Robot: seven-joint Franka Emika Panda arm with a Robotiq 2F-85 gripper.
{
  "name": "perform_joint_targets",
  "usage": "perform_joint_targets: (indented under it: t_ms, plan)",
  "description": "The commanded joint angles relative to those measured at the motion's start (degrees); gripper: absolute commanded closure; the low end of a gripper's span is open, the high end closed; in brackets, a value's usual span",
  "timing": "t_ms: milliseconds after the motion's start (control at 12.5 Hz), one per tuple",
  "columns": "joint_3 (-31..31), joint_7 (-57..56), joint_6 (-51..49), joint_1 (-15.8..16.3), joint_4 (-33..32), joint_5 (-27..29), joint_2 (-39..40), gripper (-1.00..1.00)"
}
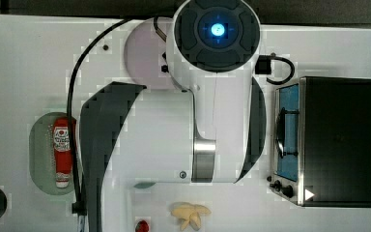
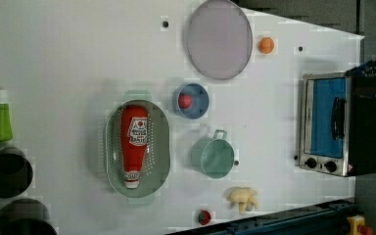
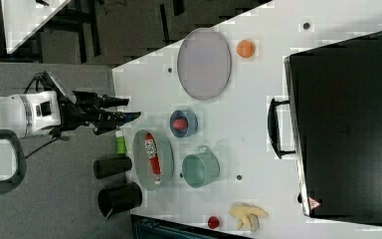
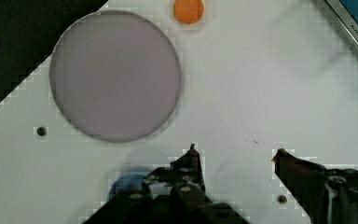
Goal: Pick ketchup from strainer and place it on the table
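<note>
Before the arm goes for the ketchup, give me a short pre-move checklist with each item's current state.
1. Ketchup lying inside the strainer, cap toward the left view's bottom: ok.
2. Gripper open, nothing between the fingers: ok.
3. Gripper positioned over the ketchup: not ok; the wrist view shows it above bare table near the grey-lilac plate.
4. Nothing lying on top of the bottle: ok.
5. Free table beside the strainer for placing: ok, open white surface toward the left view's top.
6. Neighbours close to the strainer: blue bowl and green pot stand apart from it: ok.
</note>
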Motion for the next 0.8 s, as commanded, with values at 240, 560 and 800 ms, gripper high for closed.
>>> perform_joint_targets:
  t_ms: [240,560,800]
  plan:
    - [4.89,-0.87,-8.86,-4.61,-3.87,0.52,-11.46,-1.0]
    - [12.58,-0.86,-3.99,-2.17,-3.85,0.56,-7.79,-1.0]
    - [21.28,-0.8,-2.01,-0.25,-3.88,0.53,-4.34,-1.0]
